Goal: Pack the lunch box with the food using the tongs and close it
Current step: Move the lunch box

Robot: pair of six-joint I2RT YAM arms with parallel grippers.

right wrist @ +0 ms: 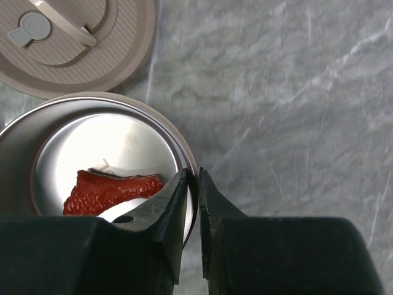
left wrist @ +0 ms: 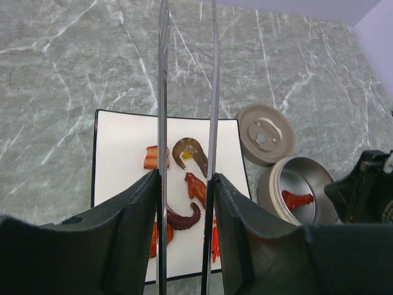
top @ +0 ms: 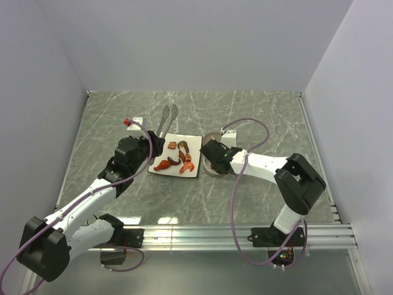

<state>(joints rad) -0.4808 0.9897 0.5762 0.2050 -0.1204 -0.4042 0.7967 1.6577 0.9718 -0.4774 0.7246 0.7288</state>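
My left gripper (left wrist: 186, 184) is shut on the tongs (left wrist: 163, 92), whose two slender silver arms run forward between its fingers, over the white plate (left wrist: 123, 141). Several red-orange and brown food pieces (left wrist: 190, 150) lie on that plate. To the right of the plate stands the lunch box (right wrist: 116, 138), a round silver tin with one red food piece (right wrist: 110, 187) in it. My right gripper (right wrist: 191, 178) is shut on its rim, one finger inside and one outside. The flat greyish-brown lid (right wrist: 80, 43) lies on the table just beyond the tin. In the top view the tongs (top: 166, 120) point away from the arms.
My left arm's white camera mount, with a red plug (top: 129, 122), sits left of the tongs' tips. An aluminium rail (top: 233, 232) runs along the near table edge. White walls close in the marbled tabletop on three sides. Purple cables loop above both arms.
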